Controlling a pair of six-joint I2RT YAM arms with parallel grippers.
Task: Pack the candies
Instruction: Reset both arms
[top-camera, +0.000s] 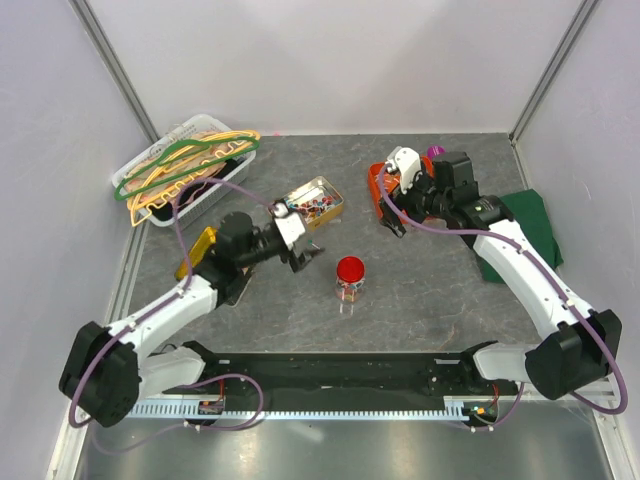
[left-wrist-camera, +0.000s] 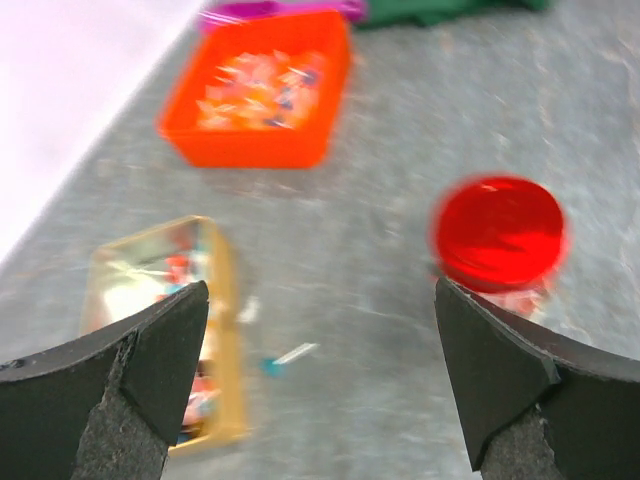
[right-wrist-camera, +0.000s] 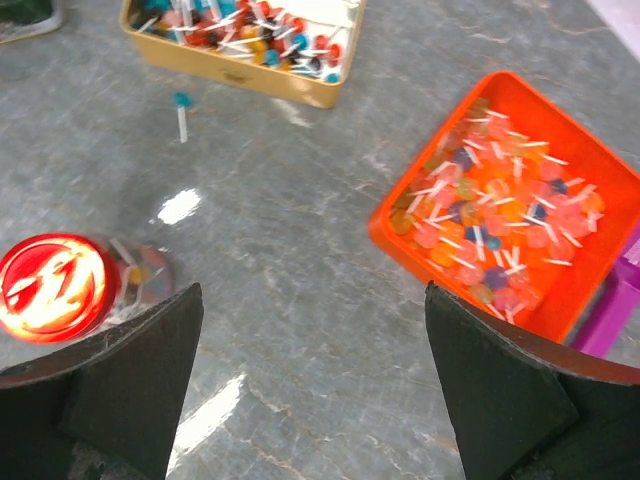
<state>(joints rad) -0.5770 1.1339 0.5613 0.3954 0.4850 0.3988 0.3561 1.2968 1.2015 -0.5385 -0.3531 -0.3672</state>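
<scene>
At the far left stands a white basket (top-camera: 150, 185) of coloured hangers (top-camera: 185, 165), well apart from the work and, we judge, no part of it. Right of it the left gripper (left-wrist-camera: 320, 295) hangs over the table (top-camera: 430, 290) with its jaws spread wide and nothing between them. Its wrist view looks out across the grey surface, which reads to us as a hand poised to pick rather than one carrying.

Just beyond its left finger lies the gold tin (right-wrist-camera: 240, 75), lidless and holding part of the candies (right-wrist-camera: 250, 30), small coloured sweets that seem to sit on white sticks, though the left wrist view is too blurred to settle it. A stray candy (right-wrist-camera: 181, 102) lies on the bare table just near of the tin, between the left gripper's fingers in its own view and below them.

Further right, near the middle, the jar (top-camera: 349, 285) stands upright with its red lid (right-wrist-camera: 50, 285) on and a few sweets showing through its clear wall. We take it for the pack, set midway so either arm can reach it.

To the far right the orange tray (right-wrist-camera: 440, 175) holds the largest heap of candies. The right gripper (right-wrist-camera: 312, 295) hovers above the table between jar and tray, fingers fully apart and empty; the tray lies just beyond its right finger. A purple scoop (right-wrist-camera: 610, 315) touches the tray's right edge, handy for ladling, we suppose. A green cloth (top-camera: 525, 230) lies at the right edge.
</scene>
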